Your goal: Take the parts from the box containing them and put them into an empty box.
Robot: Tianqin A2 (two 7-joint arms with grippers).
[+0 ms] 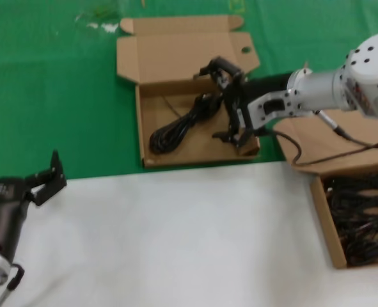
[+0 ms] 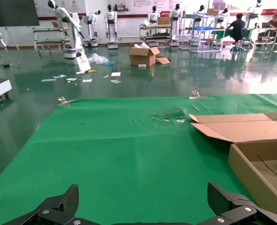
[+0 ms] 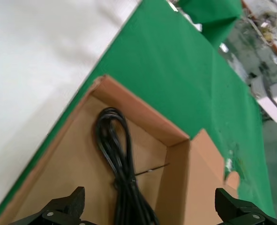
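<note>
The cardboard box with a round hole in its lid tab point(image 1: 147, 137) lies open on the green mat. One black coiled cable bundle point(image 1: 176, 131) rests inside it. My right gripper point(image 1: 222, 101) hovers over that box's right half, open and holding nothing. The right wrist view shows the bundle point(image 3: 117, 159) below the spread fingers point(image 3: 72, 201) and the box's inner wall point(image 3: 143, 117). The source box point(image 1: 323, 220) at the right front holds several black cable bundles point(image 1: 361, 224). My left gripper point(image 1: 48, 176) is parked open at the front left.
The green mat point(image 1: 54, 96) covers the far half and a white surface point(image 1: 176, 236) the near half. The source box's lid point(image 1: 316, 144) lies under my right arm, with the arm's own cable point(image 1: 297, 153) over it. In the left wrist view, the receiving box's corner point(image 2: 250, 173) is at the edge.
</note>
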